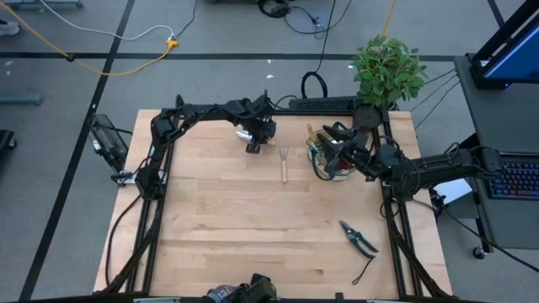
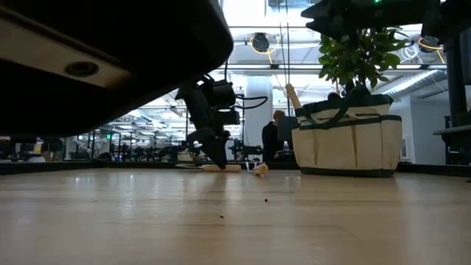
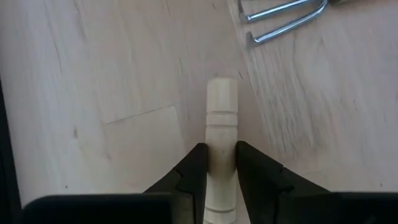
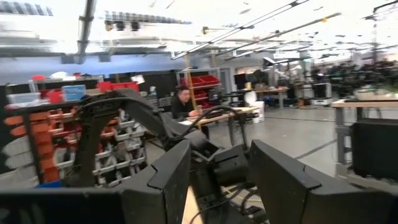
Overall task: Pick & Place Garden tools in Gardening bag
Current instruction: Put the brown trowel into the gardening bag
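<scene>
Left gripper (image 3: 220,163) down at the table's far side, fingers (image 3: 194,167) narrowed onto a pale wooden tool handle (image 3: 221,134) lying flat on the tabletop (image 1: 236,219) — touching both sides. Small rake (image 1: 285,162) just beside, then gardening bag (image 1: 331,160) to its right. Right gripper (image 4: 219,180) over the bag — fingers parted, holding nothing. Pruning shears (image 1: 359,238) lying near the front right.

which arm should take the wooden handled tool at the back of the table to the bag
Left. The left gripper is down at the table with its fingers on either side of the wooden handle. The right gripper is open above the gardening bag, pointing away from the table.
</scene>
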Controlling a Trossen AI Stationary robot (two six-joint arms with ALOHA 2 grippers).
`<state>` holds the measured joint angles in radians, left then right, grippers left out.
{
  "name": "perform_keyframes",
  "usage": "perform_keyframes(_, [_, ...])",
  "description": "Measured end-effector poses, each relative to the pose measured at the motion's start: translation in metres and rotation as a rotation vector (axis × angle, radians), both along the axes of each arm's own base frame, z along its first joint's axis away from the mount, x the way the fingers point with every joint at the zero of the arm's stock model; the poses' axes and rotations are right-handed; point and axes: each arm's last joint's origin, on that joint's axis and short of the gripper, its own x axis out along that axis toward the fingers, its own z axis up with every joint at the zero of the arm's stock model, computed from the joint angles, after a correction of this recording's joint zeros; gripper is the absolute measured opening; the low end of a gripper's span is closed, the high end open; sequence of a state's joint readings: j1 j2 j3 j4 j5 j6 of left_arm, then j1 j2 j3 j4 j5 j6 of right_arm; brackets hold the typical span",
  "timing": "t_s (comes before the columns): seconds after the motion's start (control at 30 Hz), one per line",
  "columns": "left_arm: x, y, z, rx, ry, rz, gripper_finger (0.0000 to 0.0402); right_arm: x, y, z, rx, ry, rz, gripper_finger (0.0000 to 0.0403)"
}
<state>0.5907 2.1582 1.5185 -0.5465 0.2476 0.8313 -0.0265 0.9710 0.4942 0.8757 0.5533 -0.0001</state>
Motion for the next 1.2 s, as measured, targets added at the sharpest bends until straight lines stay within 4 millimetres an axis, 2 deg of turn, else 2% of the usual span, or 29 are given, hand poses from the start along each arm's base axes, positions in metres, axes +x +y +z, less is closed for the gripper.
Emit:
perform_keyframes(0.23, [0.003,-0.006,-0.002,0.084,0.056,-0.028,0.0079,-0.001,-0.003,0.002,0.0,-0.022,-0.019,0.0158])
perform_keyframes(0.5, [0.006,-0.01,-0.003,0.165,0.113,0.026,0.0052,-0.001,-0.004,0.003,-0.004,-0.031,-0.021,0.0157])
perform_keyframes(1.03, [0.007,-0.011,-0.004,0.11,0.092,0.058,0.0128,-0.001,-0.004,0.003,-0.011,-0.027,-0.019,0.0157])
perform_keyframes(1.2, [0.007,-0.011,-0.004,0.11,0.086,0.034,0.011,-0.001,-0.004,0.003,-0.011,-0.026,-0.018,0.0157])
